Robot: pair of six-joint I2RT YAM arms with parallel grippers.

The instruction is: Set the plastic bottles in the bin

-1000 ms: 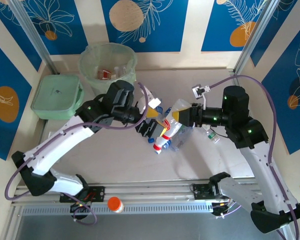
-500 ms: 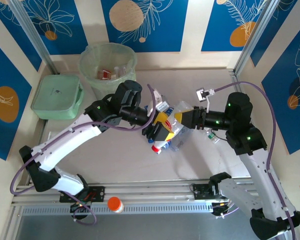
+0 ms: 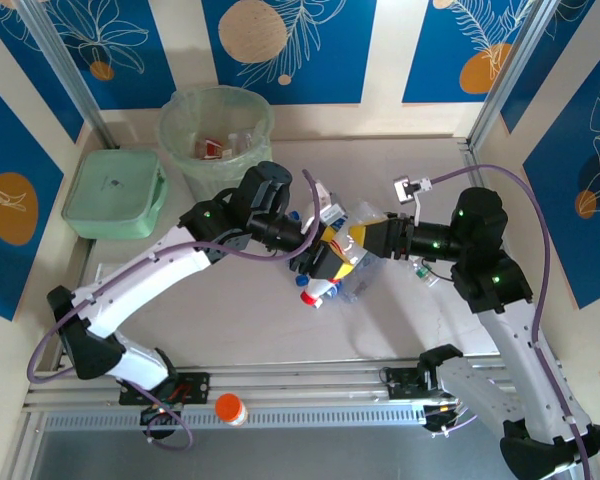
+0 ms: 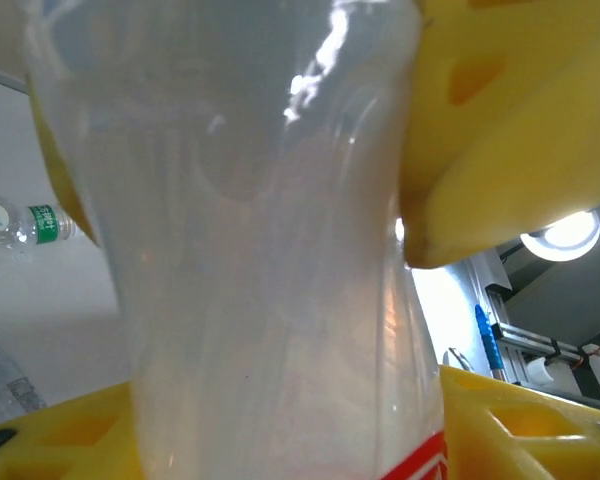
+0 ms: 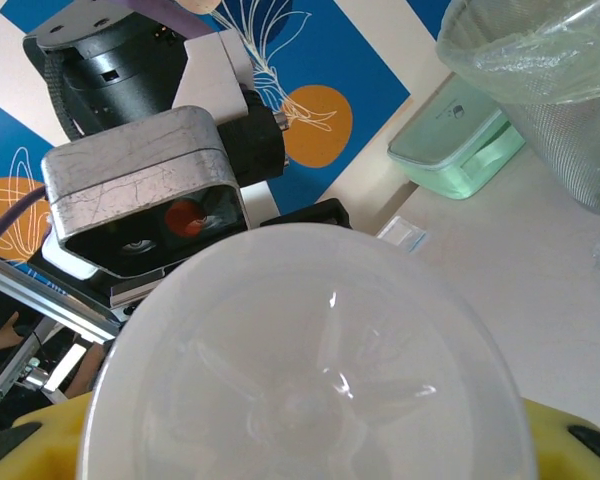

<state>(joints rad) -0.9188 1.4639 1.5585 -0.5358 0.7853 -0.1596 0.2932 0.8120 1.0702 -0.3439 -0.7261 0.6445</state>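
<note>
Looking down on the pale table (image 3: 280, 330), both arms meet near its middle; the left gripper (image 3: 320, 258) and the right gripper (image 3: 363, 238) face each other, almost touching, with one clear bottle (image 3: 338, 245) bridging them. The bin (image 3: 180, 150) stands beyond the left gripper and off to its left, well apart, with a few bottles inside its liner; the flat green lidded box (image 3: 113, 193) lies just beside the bin, further left still.

Directly under and just near-side of the two grippers sits a small heap of plastic bottles (image 3: 330, 285), blue caps showing; one more green-labelled bottle (image 3: 423, 270) lies behind the right gripper, beside its wrist.

From the left wrist, yellow fingers (image 4: 520, 430) sit against both sides of the clear bottle, a red label edge between them, so that hand has it clamped; the right hand's yellow fingers (image 4: 500, 130) grip it further along. From the right wrist, the bottle's round base lies between that gripper's narrow-set fingers (image 5: 560, 440); held there too.

An orange-capped item (image 3: 230, 408) rests on the rail, well to the near side of the left gripper.
</note>
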